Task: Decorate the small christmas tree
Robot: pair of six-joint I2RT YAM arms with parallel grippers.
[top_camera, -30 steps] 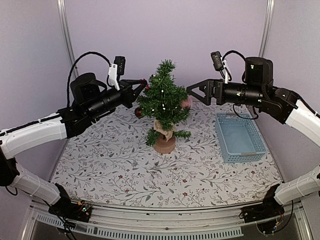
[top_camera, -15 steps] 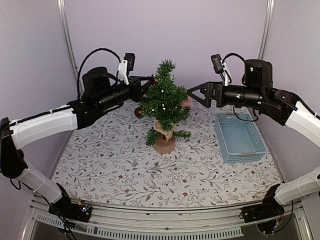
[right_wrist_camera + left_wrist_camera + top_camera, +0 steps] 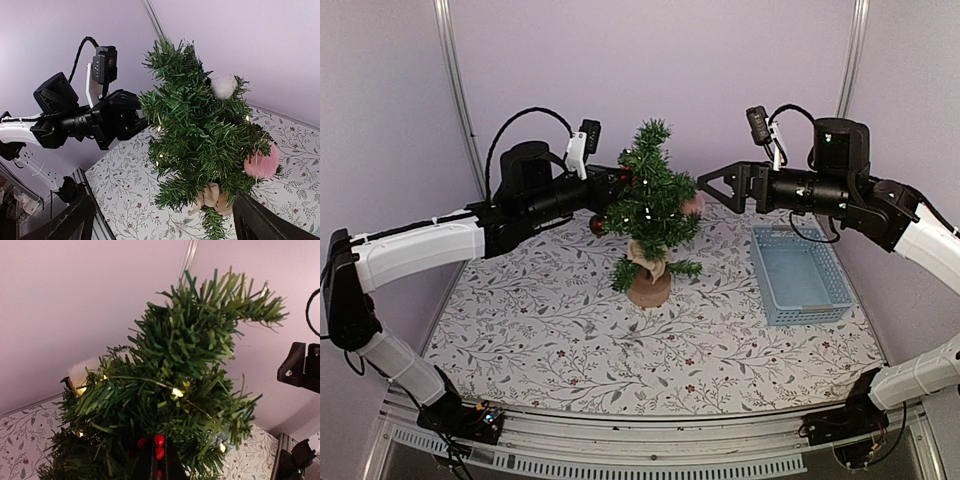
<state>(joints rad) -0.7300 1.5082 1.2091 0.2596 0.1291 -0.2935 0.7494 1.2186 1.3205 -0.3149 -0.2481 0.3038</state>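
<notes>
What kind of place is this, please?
Probably a robot test cell, not a home: metal posts on plain walls, a floral-covered table, and a left arm and right arm flanking the small christmas tree.

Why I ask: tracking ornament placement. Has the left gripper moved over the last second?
Yes. The left gripper, holding red berries, has advanced into the small christmas tree.
</notes>
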